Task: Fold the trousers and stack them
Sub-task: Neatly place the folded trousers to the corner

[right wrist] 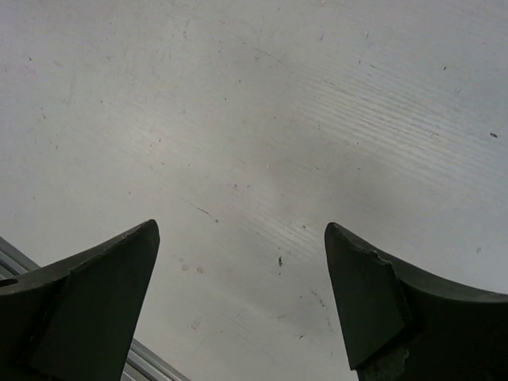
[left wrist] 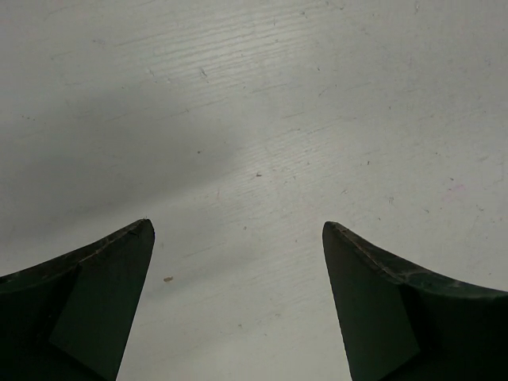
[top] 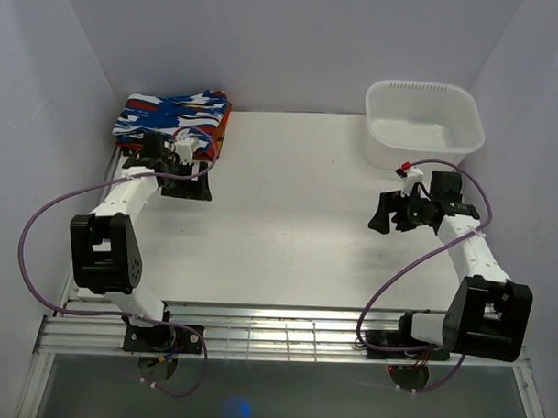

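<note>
Nearest me, the left gripper (left wrist: 238,230) and the right gripper (right wrist: 238,226) each stood with jaws wide apart, only the white table (top: 288,218) showing between them. Farther back, in the far left corner, the trousers (top: 172,112) lay folded, long side running left to right. The left wrist hid their near edge, and I couldn't tell waist from hems. A white tub (top: 424,122) sat far right.

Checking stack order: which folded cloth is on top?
The blue-and-white streaky trousers; the orange-red-and-black cloth only peeks out beneath its edge.
</note>
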`<control>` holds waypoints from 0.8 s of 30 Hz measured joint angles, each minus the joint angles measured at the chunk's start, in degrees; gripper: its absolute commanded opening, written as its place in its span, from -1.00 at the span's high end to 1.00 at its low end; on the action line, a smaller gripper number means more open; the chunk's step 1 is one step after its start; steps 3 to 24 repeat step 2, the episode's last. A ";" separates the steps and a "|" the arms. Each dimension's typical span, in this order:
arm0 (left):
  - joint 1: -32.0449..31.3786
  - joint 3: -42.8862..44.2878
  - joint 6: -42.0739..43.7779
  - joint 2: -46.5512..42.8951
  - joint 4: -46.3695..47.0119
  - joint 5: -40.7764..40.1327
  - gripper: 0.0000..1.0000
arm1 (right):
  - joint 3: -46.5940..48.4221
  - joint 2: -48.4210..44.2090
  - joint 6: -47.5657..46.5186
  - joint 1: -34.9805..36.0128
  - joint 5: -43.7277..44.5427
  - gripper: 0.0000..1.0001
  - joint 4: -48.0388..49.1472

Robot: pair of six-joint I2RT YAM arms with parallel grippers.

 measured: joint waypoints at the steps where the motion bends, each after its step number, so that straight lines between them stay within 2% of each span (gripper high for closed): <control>1: 0.02 -0.28 -0.46 -0.02 0.13 0.00 -0.96 | -0.42 -0.35 0.00 0.00 -0.11 -0.80 -0.04; 24: 0.20 -0.61 -0.76 -0.09 0.35 0.02 -0.96 | -0.52 -0.44 0.00 0.00 -0.15 -0.80 -0.17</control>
